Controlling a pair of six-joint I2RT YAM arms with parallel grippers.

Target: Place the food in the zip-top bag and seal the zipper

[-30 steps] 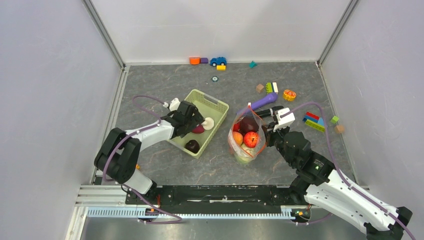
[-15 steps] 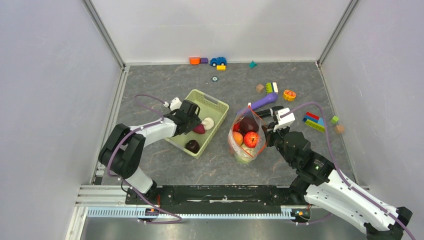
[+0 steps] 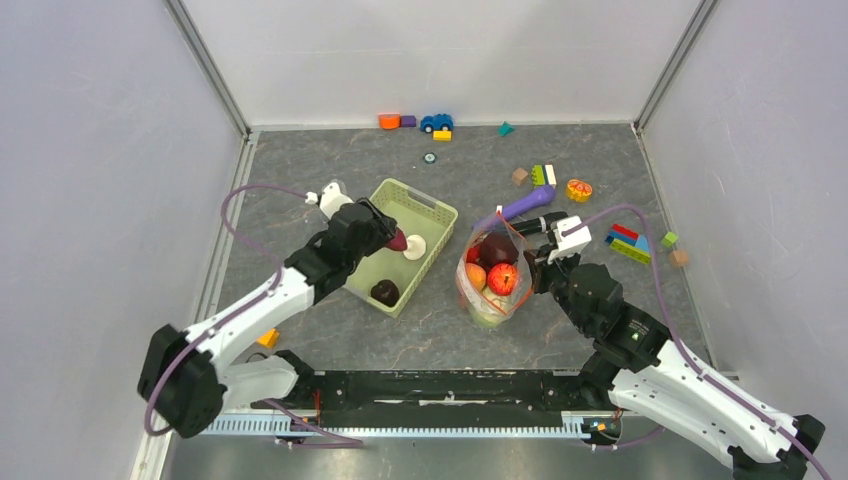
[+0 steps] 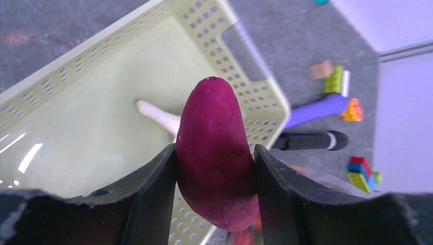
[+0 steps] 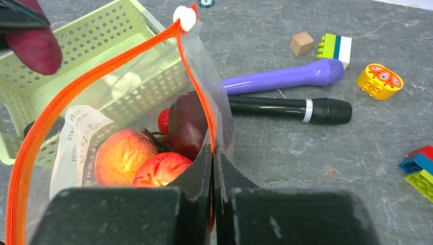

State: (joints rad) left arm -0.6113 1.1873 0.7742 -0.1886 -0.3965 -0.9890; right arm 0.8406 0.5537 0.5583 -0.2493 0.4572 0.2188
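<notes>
Left gripper [image 4: 214,153] is pinching a magenta sweet-potato piece [image 4: 214,158] between its two fingers, gripped round the fat middle with the narrow end poking out past the tips. The top view shows that piece [image 3: 397,240] held above the light-green slotted basket [image 3: 430,205], over the side nearer the left arm. Down on the basket floor, the white mushroom-like piece [image 4: 158,115] lies on its side, and a dark purple piece [image 3: 384,291] sits in the near corner.

Across the table, the right gripper [image 5: 212,153] has its fingers pressed together on the near edge of the zip-top bag [image 5: 204,66], right at the mouth. The bag stands upright just beside the basket's right corner, mouth gaping wide, and the orange-red zipper [image 5: 127,57] runs unsealed in a long loop up to the white slider tab [image 5: 185,15].

Inside the bag there's a peach apple [image 5: 120,155] next to a red apple [image 5: 161,171], another dark purple piece [image 5: 186,125] behind them, and the white label [image 5: 76,138] showing through the plastic.

Beyond the bag, a purple stick [image 5: 286,79] and a black microphone [image 5: 291,109] lie side by side on the grey table [image 5: 306,168], with the yellow and orange toy [image 5: 379,80] block off to their right
</notes>
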